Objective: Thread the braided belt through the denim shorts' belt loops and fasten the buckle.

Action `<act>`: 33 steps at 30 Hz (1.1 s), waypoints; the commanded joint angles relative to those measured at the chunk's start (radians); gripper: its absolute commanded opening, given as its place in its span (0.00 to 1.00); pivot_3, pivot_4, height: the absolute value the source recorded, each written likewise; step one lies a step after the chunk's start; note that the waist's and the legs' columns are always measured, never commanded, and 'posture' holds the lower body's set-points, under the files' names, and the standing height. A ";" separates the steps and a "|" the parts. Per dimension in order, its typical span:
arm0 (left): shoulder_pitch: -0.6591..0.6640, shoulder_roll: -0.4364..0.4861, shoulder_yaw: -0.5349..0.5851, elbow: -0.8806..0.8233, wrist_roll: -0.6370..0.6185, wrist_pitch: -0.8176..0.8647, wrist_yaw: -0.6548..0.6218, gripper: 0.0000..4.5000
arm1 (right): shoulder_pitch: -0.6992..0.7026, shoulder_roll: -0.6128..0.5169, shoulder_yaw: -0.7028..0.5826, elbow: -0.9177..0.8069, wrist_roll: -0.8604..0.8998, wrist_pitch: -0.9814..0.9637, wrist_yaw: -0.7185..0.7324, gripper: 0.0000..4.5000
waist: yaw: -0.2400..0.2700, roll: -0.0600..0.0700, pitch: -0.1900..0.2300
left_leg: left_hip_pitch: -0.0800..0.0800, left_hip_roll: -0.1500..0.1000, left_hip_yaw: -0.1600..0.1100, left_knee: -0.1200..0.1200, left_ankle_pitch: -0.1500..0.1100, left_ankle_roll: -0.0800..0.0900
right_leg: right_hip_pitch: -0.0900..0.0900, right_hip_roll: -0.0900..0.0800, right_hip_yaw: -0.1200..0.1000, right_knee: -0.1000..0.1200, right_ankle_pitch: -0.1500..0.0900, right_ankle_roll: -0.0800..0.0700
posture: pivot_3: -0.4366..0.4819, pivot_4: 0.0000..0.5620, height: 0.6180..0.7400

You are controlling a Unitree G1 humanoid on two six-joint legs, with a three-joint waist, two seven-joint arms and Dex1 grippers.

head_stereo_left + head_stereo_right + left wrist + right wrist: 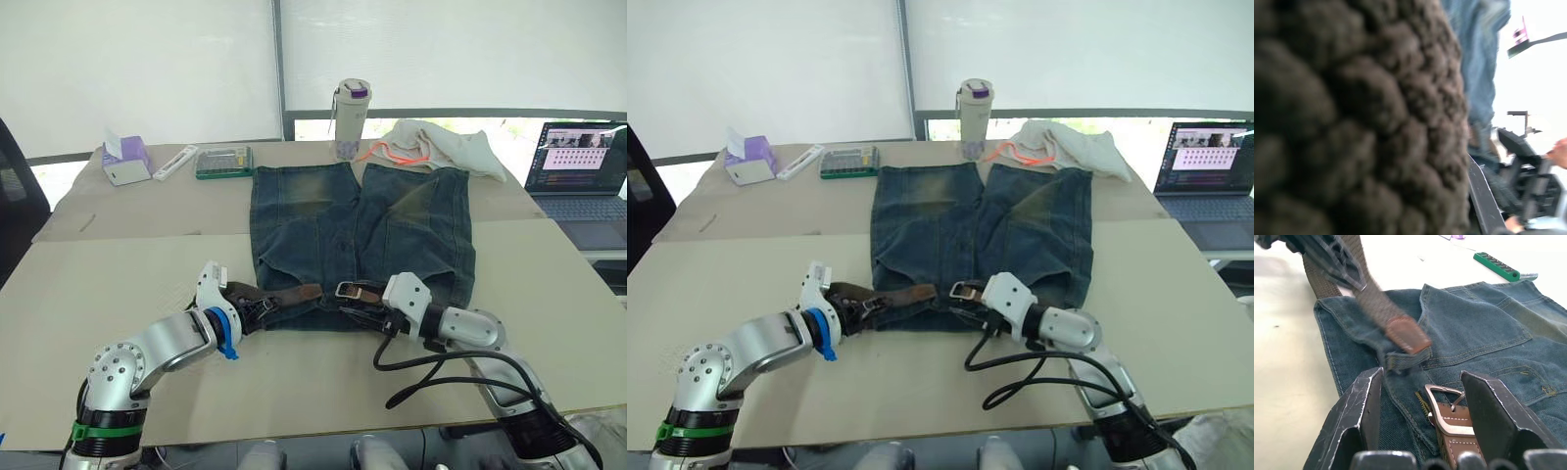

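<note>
Denim shorts (358, 245) spread flat on the table (118, 284), waistband toward the robot, both legs pointing away toward the far edge. Braided belt (284, 297) stretched along that waistband, long axis crosswise to the legs, running from robot's left to robot's right. Leather-capped tip (1406, 334) aimed rightward, resting at a belt loop (1400, 360) near the fly; whether through it cannot be told. Buckle (1445, 404) just right of the tip, a short gap of denim between them, frame opening facing left toward the tip, its brown leather tab trailing off to the right. Left gripper (253, 304) at the waistband's left corner, closed upon the woven strap, the weave pressed up close in the left wrist view. Right gripper (1422, 411) low over the waistband, fingers (1364, 406) spread wide on either side of the buckle, nothing held. Beyond the legs: a tumbler (350, 119), a cream cloth (446, 147), a green case of small tool bits, a tissue box (126, 160), a laptop (578, 166).
</note>
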 commanded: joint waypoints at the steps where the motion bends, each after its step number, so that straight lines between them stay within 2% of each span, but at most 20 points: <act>1: -0.024 0.042 0.022 -0.076 -0.012 0.013 0.044 0.00 | 0.007 0.006 -0.021 -0.027 0.000 -0.032 -0.015 0.63 | 0.000 0.000 0.000 | 0.000 0.000 0.000 0.000 0.000 0.000 | 0.000 0.000 0.000 0.000 0.000 0.000 | 0.48 0.27 1.00; 6: -0.013 0.007 0.019 -0.099 -0.012 0.005 0.077 0.00 | 0.007 0.014 -0.014 -0.018 -0.001 -0.035 -0.019 0.63 | 0.003 0.000 0.000 | 0.000 -0.001 0.000 0.000 0.001 -0.001 | 0.000 -0.001 0.000 0.000 0.000 0.000 | 0.48 0.27 1.00; 12: -0.015 -0.148 -0.007 -0.105 -0.012 -0.022 0.208 0.00 | 0.001 0.024 -0.011 -0.014 -0.004 -0.035 -0.020 0.63 | 0.006 0.000 0.000 | 0.000 -0.001 0.000 0.000 0.001 -0.002 | 0.001 -0.001 0.000 -0.001 0.000 0.000 | 0.48 0.27 1.00; 15: -0.010 -0.190 -0.014 -0.103 -0.012 -0.013 0.264 0.00 | 0.003 0.026 -0.013 -0.015 -0.004 -0.033 -0.020 0.63 | 0.007 -0.001 0.000 | 0.000 -0.001 0.000 0.000 0.001 -0.002 | 0.001 -0.001 0.000 0.000 0.000 0.000 | 0.48 0.27 1.00; 22: -0.034 -0.208 0.011 -0.110 -0.012 -0.003 0.404 0.00 | 0.010 0.025 -0.018 -0.022 -0.005 -0.028 -0.026 0.63 | 0.009 -0.001 0.000 | 0.000 -0.001 0.000 0.000 0.002 -0.003 | 0.001 -0.001 0.000 0.000 0.000 0.000 | 0.48 0.27 1.00; 26: -0.082 -0.148 0.011 -0.103 -0.012 0.043 0.366 0.00 | 0.014 0.038 -0.007 -0.018 -0.009 -0.031 -0.036 0.63 | 0.009 -0.001 0.000 | 0.000 -0.001 0.000 0.000 0.002 -0.003 | 0.001 0.000 0.000 0.000 0.000 0.000 | 0.48 0.27 1.00; 33: -0.133 -0.165 0.009 -0.087 -0.012 0.049 0.364 0.00 | 0.019 0.062 0.002 -0.014 -0.016 -0.032 -0.048 0.63 | 0.009 -0.001 0.000 | 0.000 -0.001 0.000 0.000 0.002 -0.004 | 0.001 0.000 0.000 -0.001 0.000 0.000 | 0.48 0.27 1.00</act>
